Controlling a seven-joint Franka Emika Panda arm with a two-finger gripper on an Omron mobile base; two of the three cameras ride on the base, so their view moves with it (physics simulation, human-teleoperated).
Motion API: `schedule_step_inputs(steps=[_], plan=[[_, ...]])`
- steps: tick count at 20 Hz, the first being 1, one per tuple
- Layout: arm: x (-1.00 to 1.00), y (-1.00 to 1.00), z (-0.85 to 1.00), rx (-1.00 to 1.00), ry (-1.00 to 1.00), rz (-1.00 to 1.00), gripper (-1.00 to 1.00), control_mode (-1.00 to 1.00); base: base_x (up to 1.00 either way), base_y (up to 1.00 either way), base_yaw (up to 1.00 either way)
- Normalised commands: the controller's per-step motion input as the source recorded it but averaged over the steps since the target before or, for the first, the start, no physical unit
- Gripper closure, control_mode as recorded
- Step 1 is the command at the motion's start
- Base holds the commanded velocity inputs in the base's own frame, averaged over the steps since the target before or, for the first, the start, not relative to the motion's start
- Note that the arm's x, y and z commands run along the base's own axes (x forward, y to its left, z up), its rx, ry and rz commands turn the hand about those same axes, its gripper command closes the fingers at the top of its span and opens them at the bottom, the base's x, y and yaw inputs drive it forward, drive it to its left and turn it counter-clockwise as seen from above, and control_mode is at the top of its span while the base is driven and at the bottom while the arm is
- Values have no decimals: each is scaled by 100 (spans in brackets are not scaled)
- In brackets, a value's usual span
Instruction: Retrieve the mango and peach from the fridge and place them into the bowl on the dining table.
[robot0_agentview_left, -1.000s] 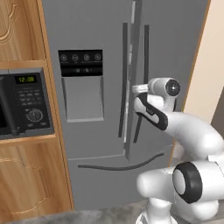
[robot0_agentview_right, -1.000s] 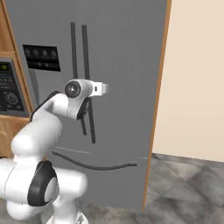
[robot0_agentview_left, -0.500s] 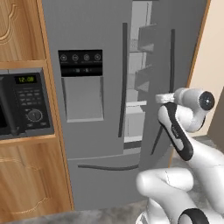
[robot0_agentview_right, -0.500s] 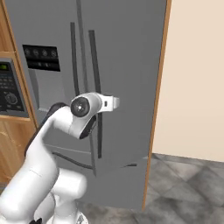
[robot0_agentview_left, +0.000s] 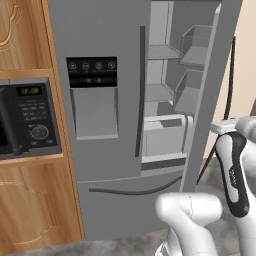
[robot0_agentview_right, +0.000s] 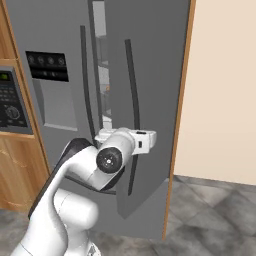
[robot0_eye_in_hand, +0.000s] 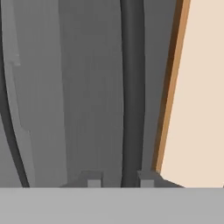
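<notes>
One fridge (robot0_agentview_left: 105, 125) door ajar, its upright handle (robot0_eye_in_hand: 131, 87) between the tool's (robot0_eye_in_hand: 117, 180) parted tips.

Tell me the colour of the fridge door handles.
Dark, near black, on the grey fridge; the handles show best in the right base view.

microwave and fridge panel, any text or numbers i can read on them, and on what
"12:08", or close to it, in green digits on the microwave display; the last digit is blurry.
Microwave buttons and dial markings: too small to read.
Fridge dispenser panel: round icons and a faint row of marks, none legible.
Robot arm, dark link in the left base view: a small pale marking, too blurred to read.
</notes>
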Motion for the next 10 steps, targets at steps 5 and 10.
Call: schedule_step_inputs(steps=[5, 10], plan=[[-28, -23, 41, -13, 17, -9, -100, -100, 0, 0, 0], [-48, -55, 38, -8, 21, -12, -100, -100, 0, 0, 0]])
